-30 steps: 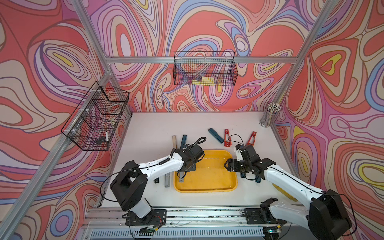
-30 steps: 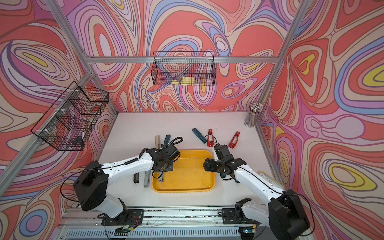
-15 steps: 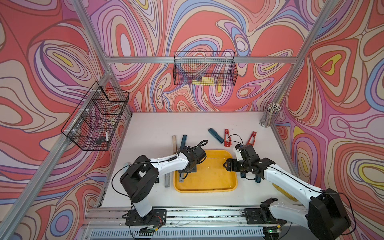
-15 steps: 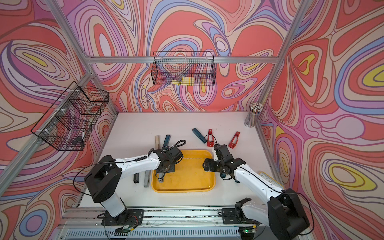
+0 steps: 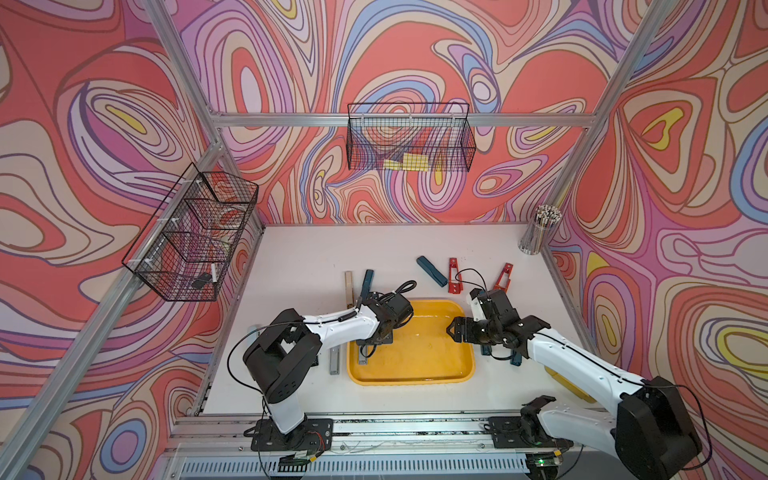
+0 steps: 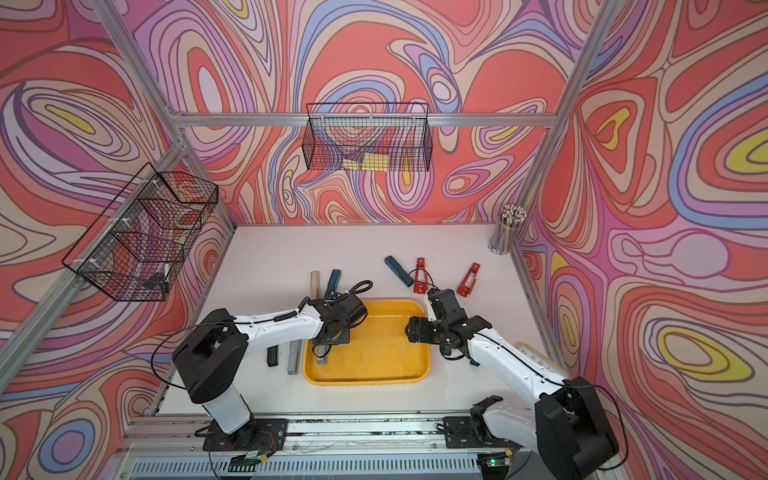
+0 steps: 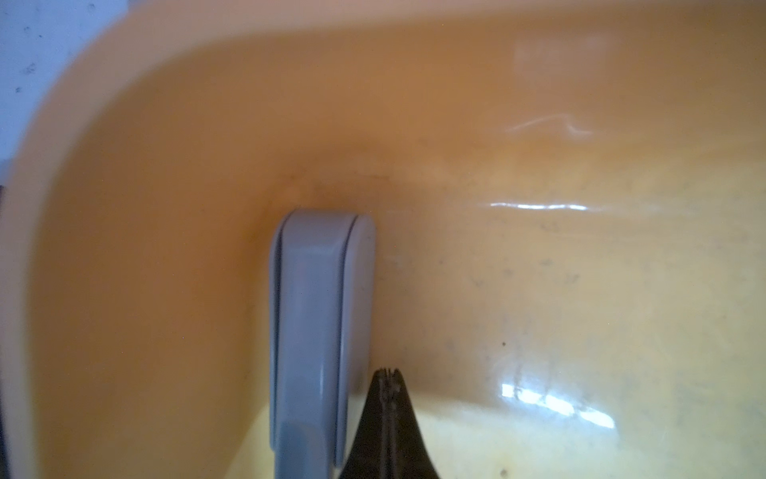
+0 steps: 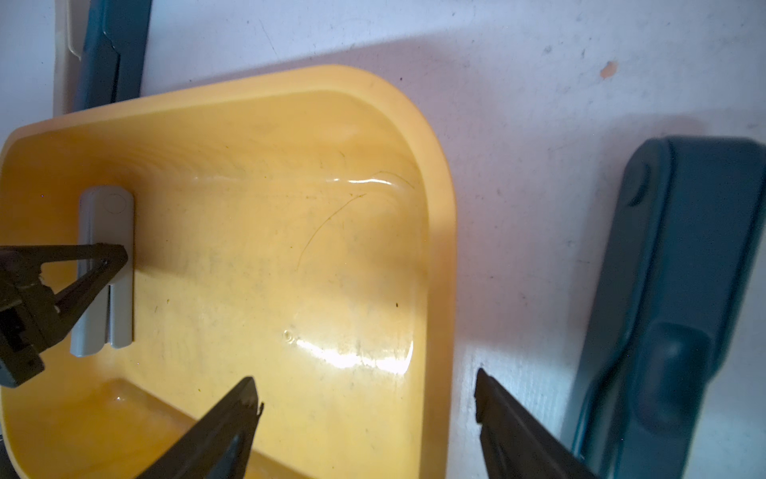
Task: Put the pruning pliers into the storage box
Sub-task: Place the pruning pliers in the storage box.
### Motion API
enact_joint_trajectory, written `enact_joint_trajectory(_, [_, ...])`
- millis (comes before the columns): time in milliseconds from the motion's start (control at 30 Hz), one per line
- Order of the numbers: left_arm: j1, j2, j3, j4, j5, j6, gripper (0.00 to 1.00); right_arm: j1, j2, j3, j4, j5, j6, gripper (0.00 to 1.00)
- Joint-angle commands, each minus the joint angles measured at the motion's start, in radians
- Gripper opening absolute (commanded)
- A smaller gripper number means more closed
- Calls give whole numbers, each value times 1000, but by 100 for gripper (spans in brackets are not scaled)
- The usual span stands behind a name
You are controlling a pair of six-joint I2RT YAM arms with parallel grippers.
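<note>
Grey pliers (image 5: pixel 363 356) lie flat inside the box (image 5: pixel 411 380), at its left end and parallel to the left rim. The box sits lower centre of the frame on the white surface (image 5: pixel 316 249).

Left claw (image 6: pixel 325 347): mostly hidden under its wrist in both top views. In the left wrist view the left claw (image 7: pixel 387 375) is pinched together with nothing between the tips, just beside a long edge of the grey pliers (image 7: pixel 315 323). In the right wrist view its tips overlap the bar's middle. Cannot tell whether they touch.

Right claw (image 5: pixel 453 330): spread wide, holding nothing, at the box's right rim. In the right wrist view one finger (image 8: pixel 232 414) is over the box floor and the other is over the surface outside, with the rim between them. Near teal pliers (image 8: pixel 684 290) lie on the surface just beside the outer finger.

Outside the box, on the surface:
- beige pliers (image 5: pixel 348 286) and left teal pliers (image 5: pixel 367 282), side by side above the box's upper left corner
- far teal pliers (image 5: pixel 431 271), first red pliers (image 5: pixel 454 281) just beside it, second red pliers (image 5: pixel 503 277) further right
- second grey pliers (image 6: pixel 293 358) and black pliers (image 6: pixel 272 356), left of the box, by the left arm
</note>
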Motion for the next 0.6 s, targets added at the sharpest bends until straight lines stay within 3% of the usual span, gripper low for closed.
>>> enact_joint_trajectory(0, [-3,25,28,-24,-39,-33,0,6,9,3,7,-2,-9,86])
enact_joint_trajectory(567, [-2,35,32,-65,-78,-63,0,6,9,5,8,-5,-11,86])
